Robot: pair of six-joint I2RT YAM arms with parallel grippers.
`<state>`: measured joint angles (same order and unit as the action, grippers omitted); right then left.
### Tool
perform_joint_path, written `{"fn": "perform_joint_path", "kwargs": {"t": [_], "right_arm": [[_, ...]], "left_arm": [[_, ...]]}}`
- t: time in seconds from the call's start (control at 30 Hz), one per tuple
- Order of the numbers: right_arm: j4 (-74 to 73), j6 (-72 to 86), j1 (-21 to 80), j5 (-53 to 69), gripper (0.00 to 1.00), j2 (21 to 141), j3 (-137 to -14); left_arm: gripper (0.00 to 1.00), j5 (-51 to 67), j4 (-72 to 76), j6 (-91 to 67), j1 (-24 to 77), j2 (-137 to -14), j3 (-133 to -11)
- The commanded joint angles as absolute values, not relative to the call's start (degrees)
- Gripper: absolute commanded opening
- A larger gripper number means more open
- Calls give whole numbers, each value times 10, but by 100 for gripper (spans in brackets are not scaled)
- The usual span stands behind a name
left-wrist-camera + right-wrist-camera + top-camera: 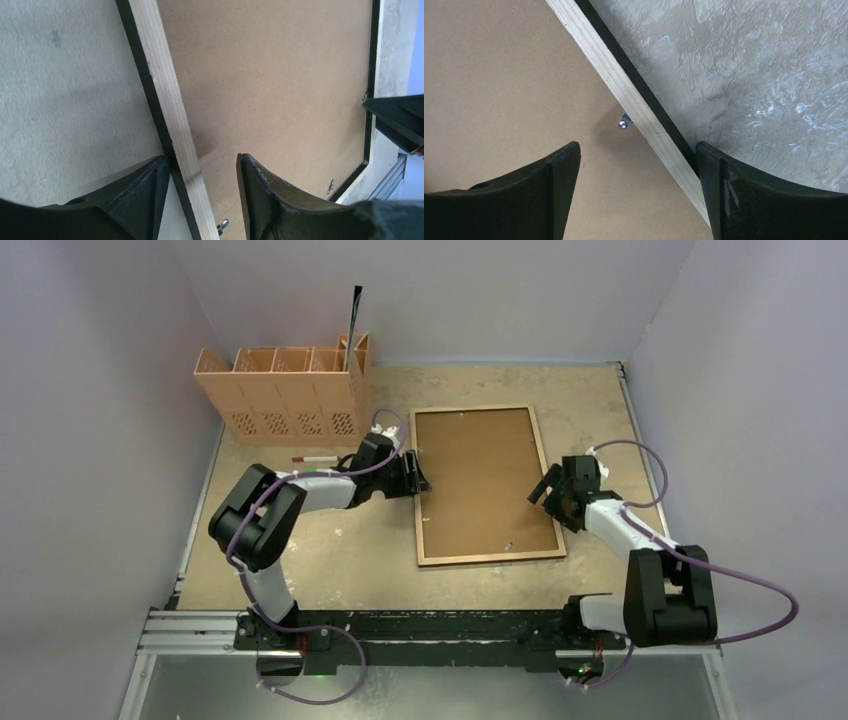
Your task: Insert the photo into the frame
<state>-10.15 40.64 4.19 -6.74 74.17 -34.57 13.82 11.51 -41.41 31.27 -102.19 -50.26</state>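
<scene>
Wood-coloured back up, the frame [490, 557] lies flat at the middle of the table [340, 560] with its brown backing board [485, 480] seated inside, probably so the back can be worked on. No photo shows; whether it sits beneath the board cannot be told. The left end effector [420, 478] straddles the frame's left rail with jaws apart, gripping nothing. The right end effector [546, 490] straddles the right rail likewise, jaws wide, beside a small metal clip [624, 122].
</scene>
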Motion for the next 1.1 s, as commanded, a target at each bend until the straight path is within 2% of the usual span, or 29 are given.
{"fn": "perform_joint_path", "kwargs": {"t": [0.0,0.33,0.63,0.87,1.07], "right_arm": [[-91,406,44,13,86,722,-315],[-67,369,45,131,82,652,-271],[-13,391,72,259,80,653,-234],[81,496,207,256,79,662,-230],[174,547,270,239,79,697,-236]], "left_arm": [[54,152,110,-417,318,-1061,-542],[54,149,102,-393,329,-1114,-629],[54,158,109,-384,333,-1196,-727],[54,180,129,-374,335,-1230,-764],[53,228,149,-373,345,-1261,-776]]}}
